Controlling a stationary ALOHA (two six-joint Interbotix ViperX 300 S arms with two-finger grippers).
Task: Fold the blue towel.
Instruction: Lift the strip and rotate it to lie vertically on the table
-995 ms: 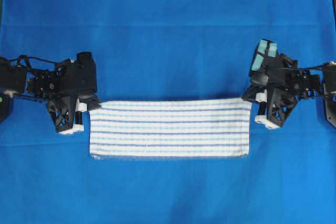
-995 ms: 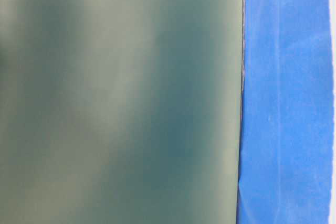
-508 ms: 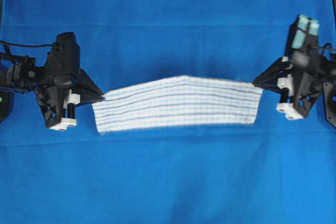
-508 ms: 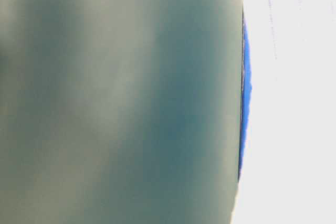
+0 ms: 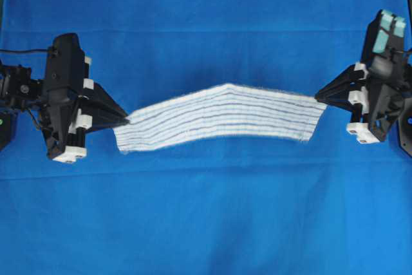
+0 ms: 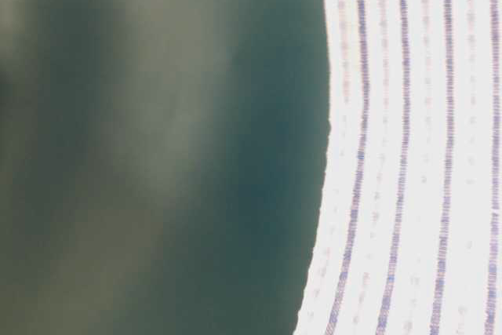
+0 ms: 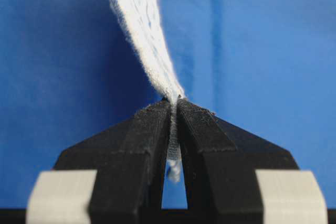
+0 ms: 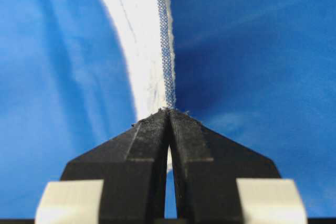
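The blue towel (image 5: 222, 117), already doubled into a narrow strip, hangs above the middle of the worktop (image 5: 206, 223), which is draped in a plain blue cloth (image 5: 206, 4). The left gripper (image 5: 126, 119) is clamped on the strip's left end and the right gripper (image 5: 317, 98) on its right end; each wrist view shows the jaws pressed together with cloth pinched between them. The towel's long axis runs left to right across the worktop, parallel to the near and far edges, with the stripes running along it. It is not quite level: the right end sits a little nearer the far edge than the left, and the middle bows toward the far edge. To do this step well, I would keep both ends at equal height and pull them gently apart to take out the bow, so that the layers stay aligned, then lay the strip down squarely before bringing one end over the other.
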